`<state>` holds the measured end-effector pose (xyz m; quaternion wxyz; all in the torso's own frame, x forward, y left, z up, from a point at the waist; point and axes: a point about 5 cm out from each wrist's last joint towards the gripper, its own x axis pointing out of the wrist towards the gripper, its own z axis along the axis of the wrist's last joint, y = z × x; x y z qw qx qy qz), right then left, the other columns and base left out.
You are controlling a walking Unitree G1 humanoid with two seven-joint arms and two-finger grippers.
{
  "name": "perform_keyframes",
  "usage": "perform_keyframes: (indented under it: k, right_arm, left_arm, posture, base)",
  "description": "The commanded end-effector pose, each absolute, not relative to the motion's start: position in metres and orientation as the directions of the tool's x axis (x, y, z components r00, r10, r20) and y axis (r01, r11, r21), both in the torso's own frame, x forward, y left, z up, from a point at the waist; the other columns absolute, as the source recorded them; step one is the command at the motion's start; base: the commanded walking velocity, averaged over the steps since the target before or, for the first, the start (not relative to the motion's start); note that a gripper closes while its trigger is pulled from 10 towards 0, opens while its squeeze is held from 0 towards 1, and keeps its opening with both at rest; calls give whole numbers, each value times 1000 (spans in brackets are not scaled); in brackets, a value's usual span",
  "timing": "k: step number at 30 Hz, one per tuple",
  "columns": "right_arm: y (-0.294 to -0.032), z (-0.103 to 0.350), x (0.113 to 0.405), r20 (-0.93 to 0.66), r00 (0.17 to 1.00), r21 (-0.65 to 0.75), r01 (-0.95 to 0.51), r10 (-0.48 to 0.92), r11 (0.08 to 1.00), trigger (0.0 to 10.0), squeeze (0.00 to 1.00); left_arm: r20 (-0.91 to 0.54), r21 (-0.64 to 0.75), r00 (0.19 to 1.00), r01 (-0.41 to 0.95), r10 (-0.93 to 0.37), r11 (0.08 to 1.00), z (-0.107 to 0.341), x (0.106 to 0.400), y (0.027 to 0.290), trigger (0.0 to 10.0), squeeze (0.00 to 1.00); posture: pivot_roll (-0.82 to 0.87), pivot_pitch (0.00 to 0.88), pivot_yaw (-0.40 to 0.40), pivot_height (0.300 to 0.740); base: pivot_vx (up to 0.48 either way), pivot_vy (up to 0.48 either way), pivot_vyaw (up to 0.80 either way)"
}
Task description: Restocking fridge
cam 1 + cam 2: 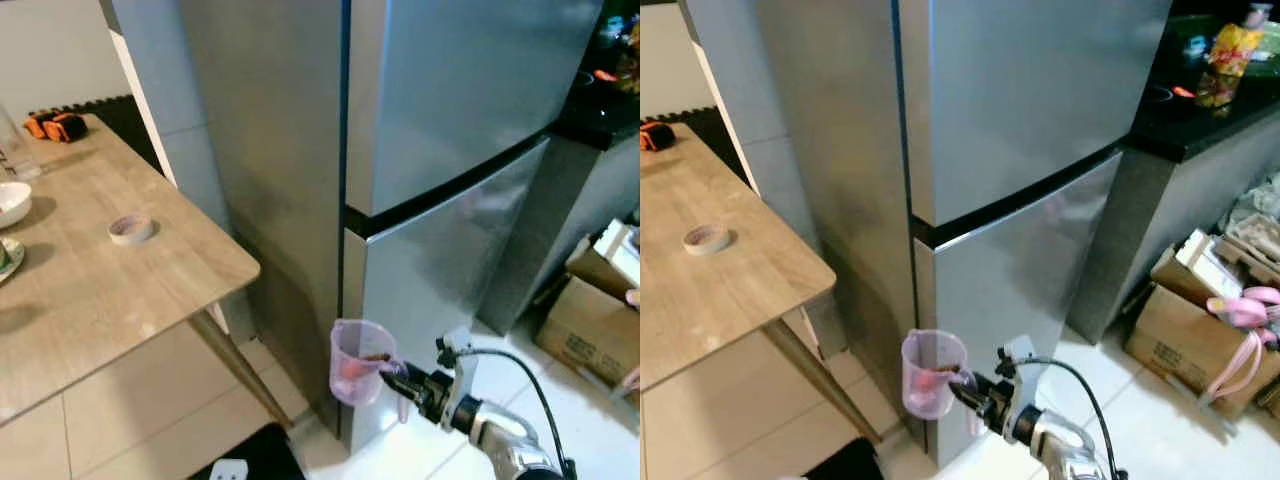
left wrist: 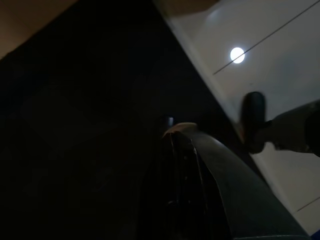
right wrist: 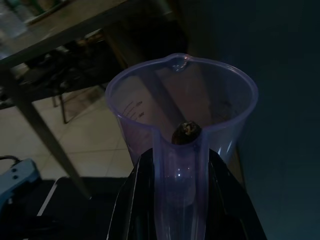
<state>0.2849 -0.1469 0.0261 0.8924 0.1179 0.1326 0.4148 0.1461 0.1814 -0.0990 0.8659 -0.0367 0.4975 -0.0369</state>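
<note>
A tall silver fridge [image 1: 440,110] with two closed doors stands straight ahead. My right gripper [image 1: 400,381] is shut on the handle of a clear pale purple measuring jug [image 1: 358,362], held upright low in front of the fridge's near corner. Something small and reddish lies inside the jug [image 3: 186,131]. In the right wrist view the black fingers [image 3: 131,200] clamp the handle from both sides. The left wrist view is very dark; its gripper [image 2: 185,150] hangs idle above a black surface.
A wooden table [image 1: 80,290] stands on the left with a tape roll [image 1: 131,229], a white bowl [image 1: 12,203] and an orange object [image 1: 56,126]. Cardboard boxes [image 1: 1185,320] sit on the floor at right, beside a dark counter [image 1: 1200,120].
</note>
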Motion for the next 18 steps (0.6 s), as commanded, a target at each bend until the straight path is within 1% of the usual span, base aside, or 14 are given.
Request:
perform_keyframes:
  k: [1,2,5,6,7,18]
  right_arm:
    - [-153,29,282,-103,596,337,-733,797,591,10000,0]
    - [-153,30,280,-97,569,342,-751,816,564,10000,0]
    - [-153,30,279,-94,554,345,-762,827,549,10000,0]
    - [-154,31,277,-94,523,346,-780,847,521,10000,0]
    - [-154,31,277,-94,523,346,-780,847,521,10000,0]
    - [-160,35,274,-77,481,358,-804,873,475,10000,0]
  left_arm:
    - [-860,-105,499,27,-104,994,-99,146,181,10000,0]
    - [-860,-105,499,28,-105,994,-99,146,181,10000,0]
    - [-860,-105,499,28,-105,994,-99,146,181,10000,0]
    - [-859,-105,502,23,-102,994,-99,147,181,10000,0]
    - [-859,-105,502,23,-102,994,-99,147,181,10000,0]
    - [-851,-84,520,-6,-69,996,-98,149,184,10000,0]
  posture:
    - [-85,0,24,740]
    - [-85,0,24,740]
    - [-85,0,24,740]
    - [-85,0,24,740]
    - [-85,0,24,740]
    - [-86,0,25,740]
  base:
    - [0,-461,0]
    - [0,-461,0]
    - [0,-461,0]
    - [0,-289,0]
    - [0,-289,0]
    - [0,0,0]
